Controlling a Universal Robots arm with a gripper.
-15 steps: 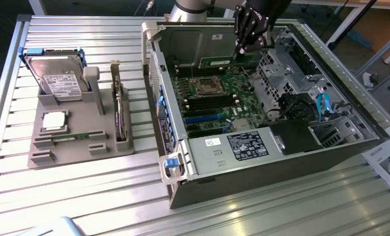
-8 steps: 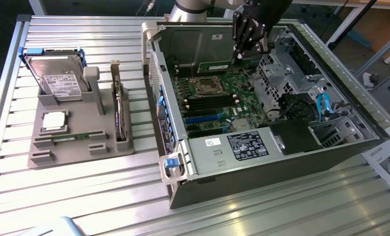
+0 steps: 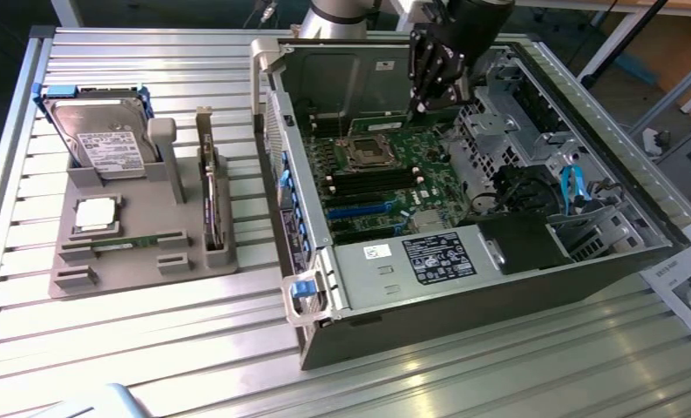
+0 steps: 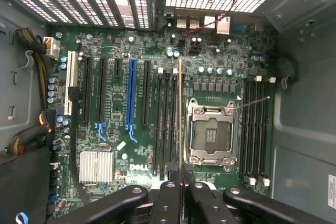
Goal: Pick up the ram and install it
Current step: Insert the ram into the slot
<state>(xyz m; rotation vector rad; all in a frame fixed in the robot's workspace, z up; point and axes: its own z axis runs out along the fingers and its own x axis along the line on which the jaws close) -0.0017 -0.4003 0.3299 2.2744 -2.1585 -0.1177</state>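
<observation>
I have the ram (image 4: 180,114) pinched edge-on in the gripper (image 4: 180,190), hanging above the motherboard (image 4: 113,124) between its black memory slots (image 4: 166,124) and the empty processor socket (image 4: 210,136): pickup looks done, the ram not yet seated.

The tool (image 3: 438,97) hangs over the motherboard (image 3: 375,178).

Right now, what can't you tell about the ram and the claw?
- Wrist view: ram is edge-on, so its chips and faces are hidden.
- Wrist view: claw body is cut off by the frame edge.
- Exterior view: the held ram shows below the claw; its height over the memory slots is unclear.
</observation>
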